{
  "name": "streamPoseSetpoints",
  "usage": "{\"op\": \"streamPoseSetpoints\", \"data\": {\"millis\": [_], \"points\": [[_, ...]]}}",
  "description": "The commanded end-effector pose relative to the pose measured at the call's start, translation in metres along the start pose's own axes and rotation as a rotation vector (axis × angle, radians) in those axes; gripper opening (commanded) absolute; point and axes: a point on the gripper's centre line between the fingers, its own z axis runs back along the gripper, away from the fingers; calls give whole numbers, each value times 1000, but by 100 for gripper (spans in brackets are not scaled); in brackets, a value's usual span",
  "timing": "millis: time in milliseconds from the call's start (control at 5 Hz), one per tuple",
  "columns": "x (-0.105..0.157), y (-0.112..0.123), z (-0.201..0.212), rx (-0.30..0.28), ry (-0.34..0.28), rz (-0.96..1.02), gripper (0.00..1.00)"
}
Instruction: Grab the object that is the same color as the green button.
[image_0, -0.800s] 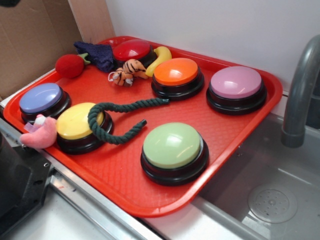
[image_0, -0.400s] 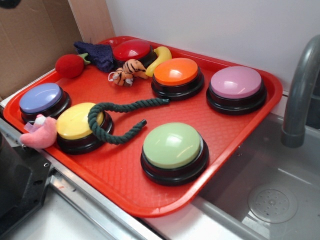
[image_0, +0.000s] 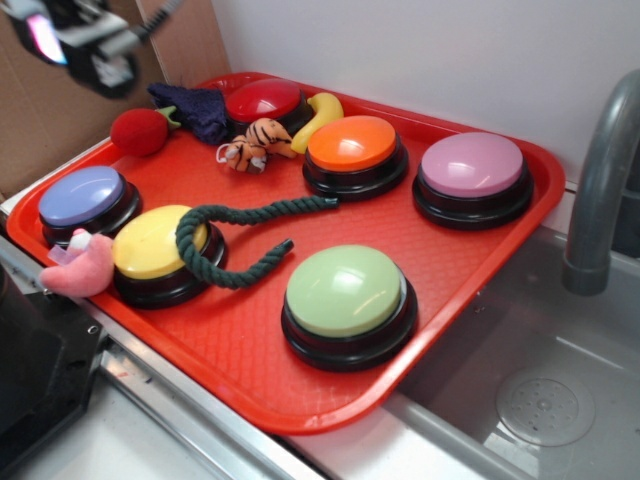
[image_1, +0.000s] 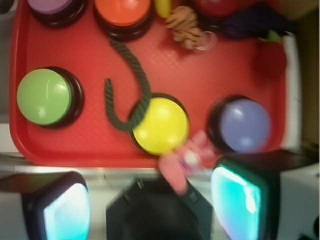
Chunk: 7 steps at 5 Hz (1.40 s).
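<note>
One rope (image_0: 235, 245) is lying on the red tray (image_0: 470, 262), and it is the only thing there sharing its colour family with the green button (image_0: 347, 292), though darker. It is curving like a hook: one end is resting just beside the orange button (image_0: 353, 146), the long stretch is running from there toward the yellow button (image_0: 150, 242), the loop is draping over that button's edge, and the short tail is pointing back toward the green button.

The gripper (image_1: 150, 202) is hanging high above the tray's near-left side, blurred at the top-left corner of the exterior view. In the wrist view its two fingers (image_1: 57, 202) are standing wide apart and holding nothing, with the yellow button between and ahead of them. The rope is lying ahead of the fingers and slightly toward the green button's side, well apart from them; its long stretch is running mostly away from the camera, so a grasp across it looks workable.

Six dome buttons are sitting on the tray: green, yellow, orange, pink-purple, blue-purple and red. One rope, one gripper.
</note>
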Motion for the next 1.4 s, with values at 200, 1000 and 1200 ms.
{"op": "streamPoseSetpoints", "data": {"millis": [200, 1000, 1200], "points": [[61, -7, -88, 5, -16, 13, 100], [67, -1, -135, -1, 63, 99, 0], [66, 2, -139, -19, 83, 109, 0]]}}
